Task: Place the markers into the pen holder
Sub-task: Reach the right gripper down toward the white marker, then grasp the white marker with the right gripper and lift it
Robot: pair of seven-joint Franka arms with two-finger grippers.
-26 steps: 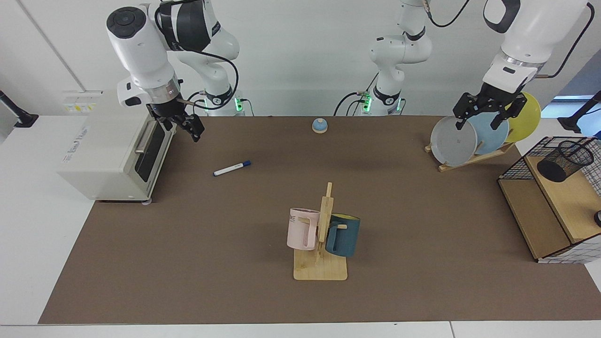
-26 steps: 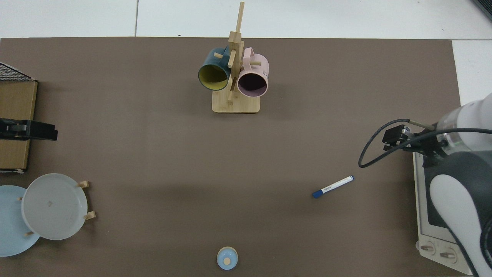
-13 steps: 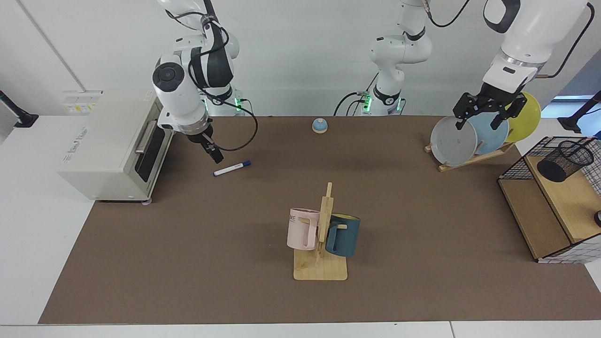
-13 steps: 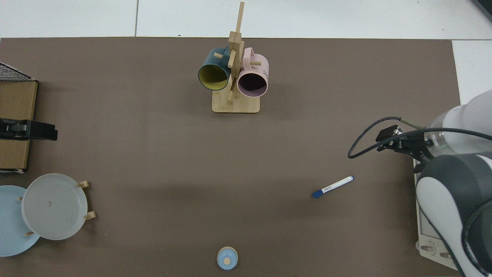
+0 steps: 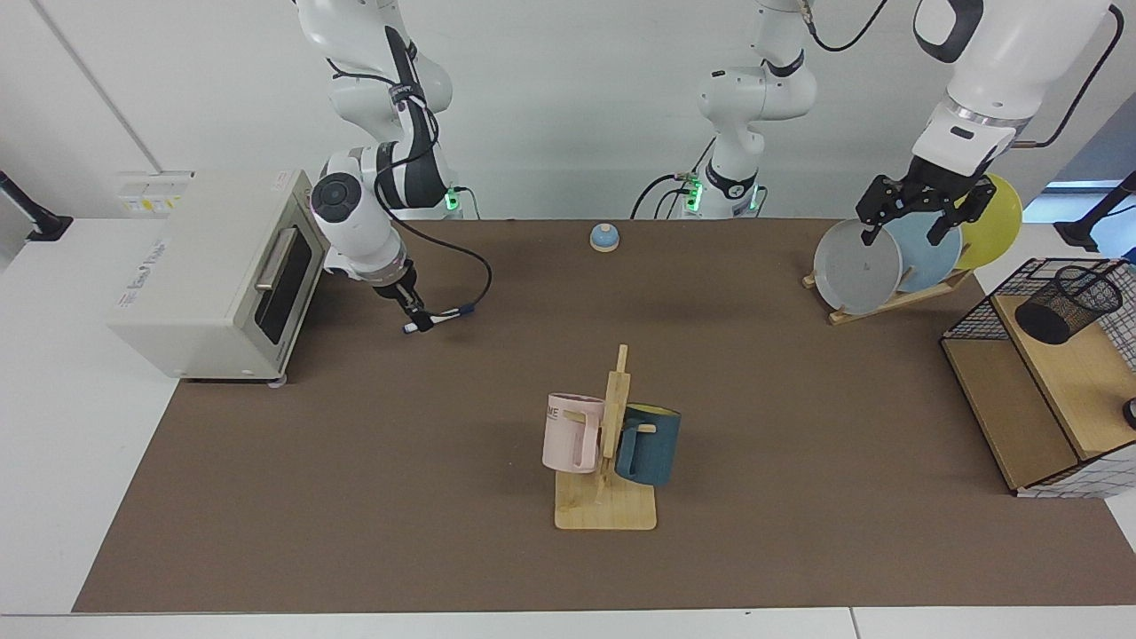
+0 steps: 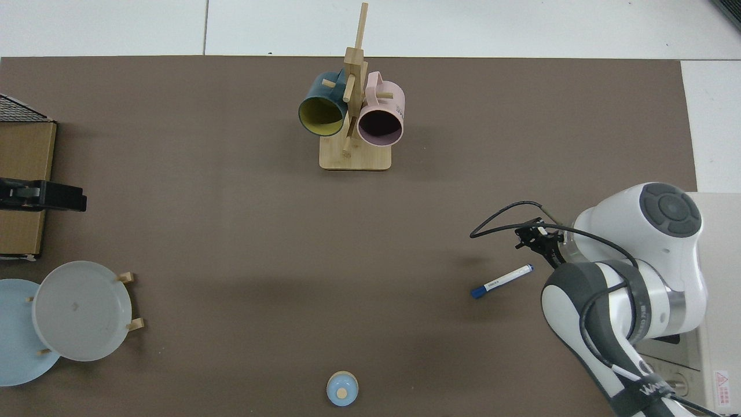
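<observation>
The marker [image 5: 448, 314], white with a blue cap, lies flat on the brown mat [image 5: 799, 399] near the toaster oven; in the top view the whole marker [image 6: 501, 281] shows. My right gripper [image 5: 417, 318] hangs low at the marker's tail end, pointing down, and in the top view my own wrist does not hide the marker. The pen holder [image 5: 1069, 303], a small black mesh cup, sits on the wooden shelf of the wire basket [image 5: 976, 312] at the far right. My left gripper [image 5: 903, 232] waits open above the plate rack, holding nothing.
A toaster oven [image 5: 213, 275] stands just beside the right arm. A mug tree [image 5: 608, 453] with a pink and a dark teal mug is mid-table. A plate rack [image 5: 896, 253] holds three plates. A small blue bell [image 5: 604, 237] sits at the back.
The right arm has swung down and away from the oven, bringing its gripper from above the oven door to the marker's tail end. The marker and the left arm have not moved.
</observation>
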